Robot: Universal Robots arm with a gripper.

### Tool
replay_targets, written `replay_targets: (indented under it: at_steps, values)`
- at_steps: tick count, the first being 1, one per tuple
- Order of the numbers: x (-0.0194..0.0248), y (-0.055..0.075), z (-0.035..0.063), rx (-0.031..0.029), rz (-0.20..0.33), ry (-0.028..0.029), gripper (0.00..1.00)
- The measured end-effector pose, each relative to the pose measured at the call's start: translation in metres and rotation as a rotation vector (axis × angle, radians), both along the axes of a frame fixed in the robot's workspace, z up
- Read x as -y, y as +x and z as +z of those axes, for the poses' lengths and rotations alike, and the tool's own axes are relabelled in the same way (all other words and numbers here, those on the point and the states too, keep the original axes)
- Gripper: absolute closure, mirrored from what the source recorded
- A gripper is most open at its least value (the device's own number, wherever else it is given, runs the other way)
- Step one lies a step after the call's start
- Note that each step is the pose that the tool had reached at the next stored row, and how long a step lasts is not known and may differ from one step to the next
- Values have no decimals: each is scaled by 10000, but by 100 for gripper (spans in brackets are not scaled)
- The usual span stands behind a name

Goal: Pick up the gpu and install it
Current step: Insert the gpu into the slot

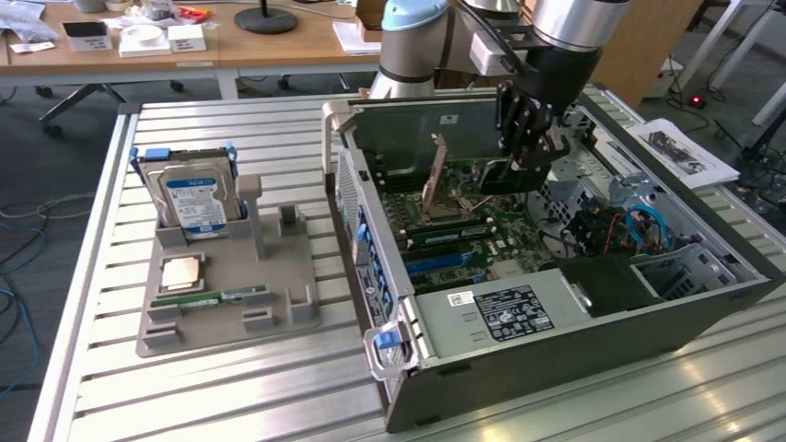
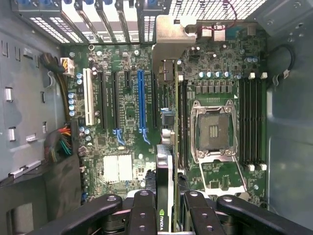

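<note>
Hand [image 1: 531,155] clamped on the gpu [image 2: 164,171], card held on edge. It hangs inside the open computer case [image 1: 577,364], over the motherboard [image 2: 128,147], between the blue slot [image 2: 141,100] and the CPU socket [image 2: 213,129].

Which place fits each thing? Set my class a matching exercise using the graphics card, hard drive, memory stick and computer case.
Things
1. graphics card
2. hard drive
3. memory stick
4. computer case

Places
A. lying flat on the grey holder
B. clamped in the pincer above the motherboard
C. open on the slatted table
D. standing upright in the grey holder

Pairs: 1-B, 2-D, 3-A, 4-C
</note>
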State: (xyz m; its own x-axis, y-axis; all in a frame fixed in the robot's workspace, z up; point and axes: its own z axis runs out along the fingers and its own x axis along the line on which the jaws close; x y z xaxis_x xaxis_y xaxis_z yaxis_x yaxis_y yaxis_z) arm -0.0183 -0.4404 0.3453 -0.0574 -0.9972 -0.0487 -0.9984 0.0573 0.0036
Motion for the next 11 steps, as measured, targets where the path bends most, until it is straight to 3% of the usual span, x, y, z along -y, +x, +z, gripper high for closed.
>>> replay_targets:
  at_steps: [11]
  values:
    - [0,-11,-117,0,-2,-1,73]
